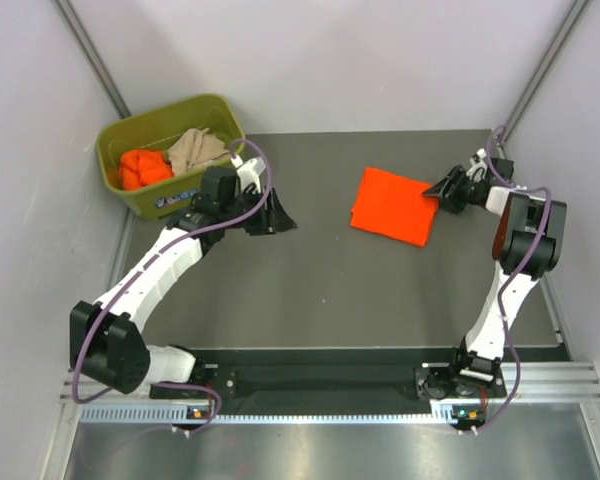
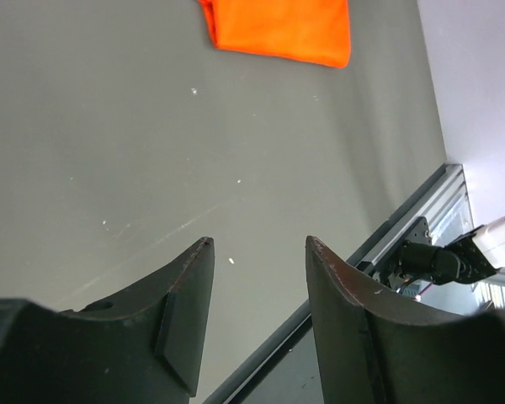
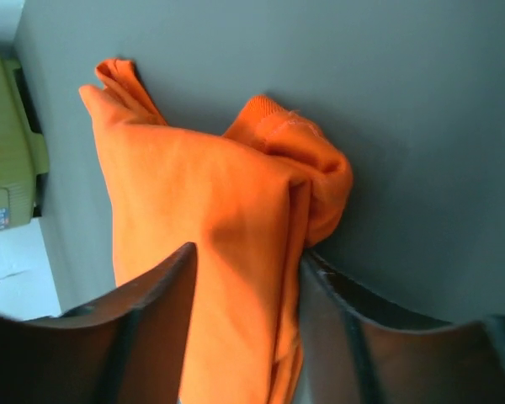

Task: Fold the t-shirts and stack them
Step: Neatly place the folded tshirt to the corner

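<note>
Orange shirt (image 3: 202, 210) cloth fills the gap between the parted jaws of the right gripper (image 3: 248, 252), at a bunched corner where a ribbed hem shows. Whether the jaws pinch the cloth or merely straddle it, I cannot tell. That corner is lumpier than the rest, which is likely why the gripper is there: to tuck it flat, or to let it go at the end of a fold. Seen from above, the right gripper (image 1: 442, 190) meets the right edge of the orange shirt (image 1: 392, 205), which lies as a flat, roughly square packet on the table (image 1: 310, 290), right of centre. It probably lies there as the base of the stack. The left gripper (image 2: 259, 242) is released, its jaws apart with only bare table between them. It hangs just beside the bin (image 1: 170, 105), well apart from the folded packet, a sensible spot for fetching the next garment. In the bin, at the far left corner, lie a second orange shirt (image 1: 143, 167) and a beige shirt (image 1: 197, 148), both crumpled, so roughly a third of the job looks done.
</note>
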You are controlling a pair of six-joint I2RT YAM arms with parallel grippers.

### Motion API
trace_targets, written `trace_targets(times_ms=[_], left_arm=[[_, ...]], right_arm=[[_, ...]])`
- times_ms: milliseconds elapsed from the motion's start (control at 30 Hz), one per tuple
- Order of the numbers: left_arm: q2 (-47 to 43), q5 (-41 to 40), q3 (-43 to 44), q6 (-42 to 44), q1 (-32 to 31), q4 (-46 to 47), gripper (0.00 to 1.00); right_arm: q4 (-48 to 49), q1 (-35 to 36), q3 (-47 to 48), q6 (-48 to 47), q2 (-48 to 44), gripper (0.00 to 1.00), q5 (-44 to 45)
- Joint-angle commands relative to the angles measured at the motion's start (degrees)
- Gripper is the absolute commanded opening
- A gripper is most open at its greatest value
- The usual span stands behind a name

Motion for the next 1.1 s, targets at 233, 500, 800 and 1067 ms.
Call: trace_targets(times_ms=[233,500,800,1067], left_arm=[[1.20,1.16,1.88,0.57,3.47,-3.41,0.54],[4.01,1.50,3.73,-0.22,4.27,-12.37,0.54],[6.30,0.45,2.50,-1.45,4.27,-17.12,0.54],[10.16,-0.86,3.81,-3.74,4.27,-16.86,0.54]], right_arm=[[-15.12,2.85,9.86,-6.00,4.66,0.00,15.44],[-38.63,2.94,42.46,-31.02,12.39,0.00,37.44],[-29.16,1.63,56.46,-38.72,20.83,0.00,51.60],[-19.57,0.92,62.51,-30.65,27.06,0.00,53.09]])
